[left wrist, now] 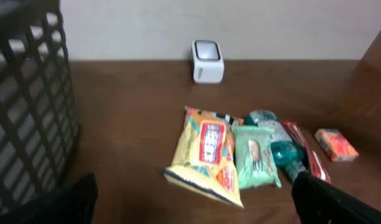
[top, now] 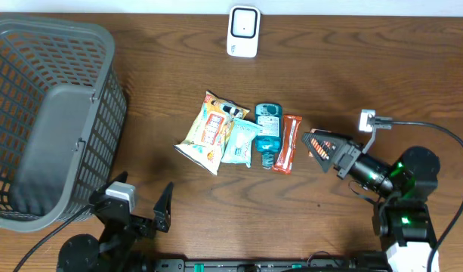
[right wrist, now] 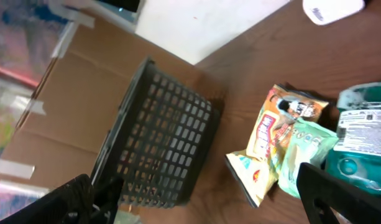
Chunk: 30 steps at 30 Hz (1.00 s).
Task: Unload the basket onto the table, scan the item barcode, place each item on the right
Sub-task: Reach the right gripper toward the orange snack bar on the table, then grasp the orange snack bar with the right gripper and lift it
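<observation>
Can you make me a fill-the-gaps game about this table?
The dark grey mesh basket stands on the ____ side of the brown wooden table.
The pale green packet lies ____ the yellow crinkly snack bag and the teal plastic bottle.
The left pincer and right pincer are both ____.
Missing words: left, between, open.

A dark grey mesh basket (top: 103, 128) stands on the left end of the brown wooden table (top: 239, 208). Taped cardboard (right wrist: 72, 93) rises behind the basket, and a white wall (left wrist: 271, 25) backs the table's far edge
</observation>
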Available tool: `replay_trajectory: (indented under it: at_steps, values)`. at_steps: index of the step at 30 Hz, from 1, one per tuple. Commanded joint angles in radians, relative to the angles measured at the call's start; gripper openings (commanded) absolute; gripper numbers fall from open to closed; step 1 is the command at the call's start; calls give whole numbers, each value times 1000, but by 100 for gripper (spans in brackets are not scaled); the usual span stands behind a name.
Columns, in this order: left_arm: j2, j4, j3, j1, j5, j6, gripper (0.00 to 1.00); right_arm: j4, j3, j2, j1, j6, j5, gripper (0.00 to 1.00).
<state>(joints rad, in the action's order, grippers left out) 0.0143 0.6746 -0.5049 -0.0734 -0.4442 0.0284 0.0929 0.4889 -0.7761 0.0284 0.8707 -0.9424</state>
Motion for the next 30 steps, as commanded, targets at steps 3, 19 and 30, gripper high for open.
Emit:
replay_trajectory:
  at_steps: [3, 19, 30]
  values:
    - [-10, 66, -3, -5, -16, -4, 98, -19, 14, -48, -48, -54, 31, 99]
    - [-10, 85, -3, -5, -16, -4, 98, -295, 14, -251, -272, 419, 805, 99]
    - [-10, 85, -3, -5, -16, -4, 98, -140, 14, -651, -277, 414, 655, 84]
